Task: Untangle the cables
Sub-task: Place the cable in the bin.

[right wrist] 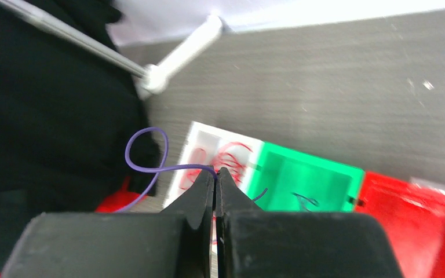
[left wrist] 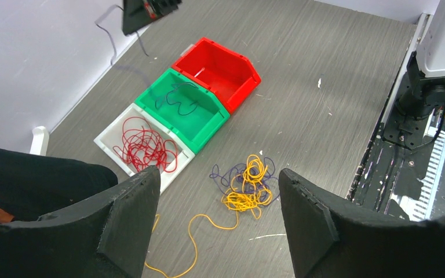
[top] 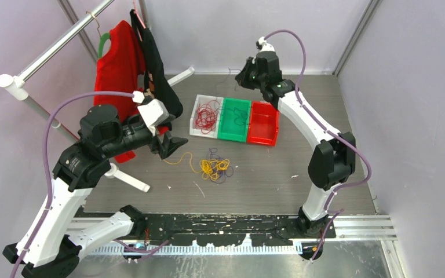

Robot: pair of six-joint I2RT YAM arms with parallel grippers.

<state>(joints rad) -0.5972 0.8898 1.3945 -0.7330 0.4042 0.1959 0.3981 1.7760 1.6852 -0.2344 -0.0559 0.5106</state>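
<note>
Sorting by colour appears to be the step in hand. One purple cable is pinched between the tips of the right jaws, which are pressed together on it. From the pinch the cable curls into a loop on one side of the jaws, and a shorter tail hangs on the other side.

Below and ahead of these jaws, well apart from them, three bins are seen side by side. Red cables are held in the white bin, and the far part of the pinched purple cable lies in the green bin. Nothing can be made out in the red bin.

The left jaws are spread wide and nothing is held between them. They hover above the counter. A heap of yellow and purple cables lies below and ahead of them, framed between them in the wrist view.

The pinched cable is judged to be meant for the green bin. For that, the right jaws would need to be brought down over that bin, so that loop and tail both fall inside it and not across the white bin. Only then should the jaws be parted. The heap would be left to the spread jaws.
</note>
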